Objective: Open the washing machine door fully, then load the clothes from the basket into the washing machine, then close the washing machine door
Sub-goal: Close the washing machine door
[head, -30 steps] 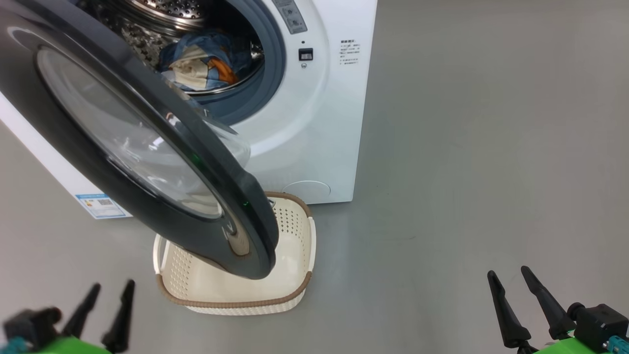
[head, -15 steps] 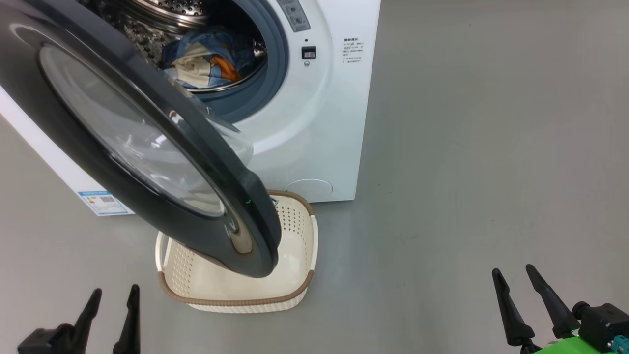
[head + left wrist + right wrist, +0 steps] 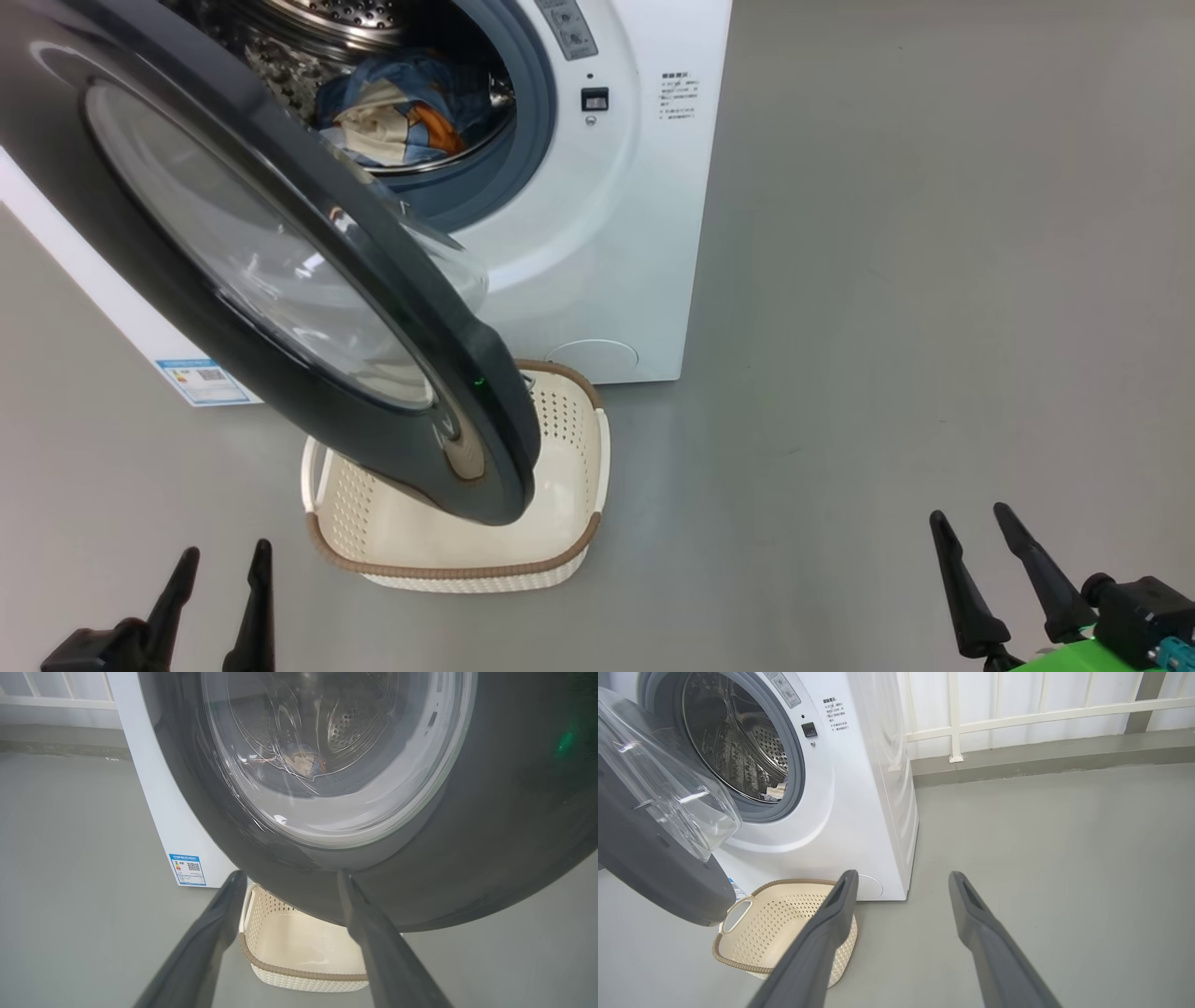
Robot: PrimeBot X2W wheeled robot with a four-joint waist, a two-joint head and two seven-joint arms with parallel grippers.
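A: Which way does the washing machine door (image 3: 261, 261) face?
B: It stands swung out to the left of the washing machine (image 3: 597, 233). Its free edge points toward the robot and hangs over the basket (image 3: 448, 567), and its glass bowl (image 3: 668, 793) faces the drum (image 3: 280, 65).
A: And the clothes (image 3: 401, 117)?
B: Bundled low in the drum, behind the grey-blue seal (image 3: 532, 112).
A: The basket?
B: Upright on the floor (image 3: 887, 327) just before the machine, mouth up, 1 handle on each side.
A: The 2 claws?
B: The left gripper (image 3: 228, 551) and right gripper (image 3: 969, 513) both hang spread apart, grasping nothing
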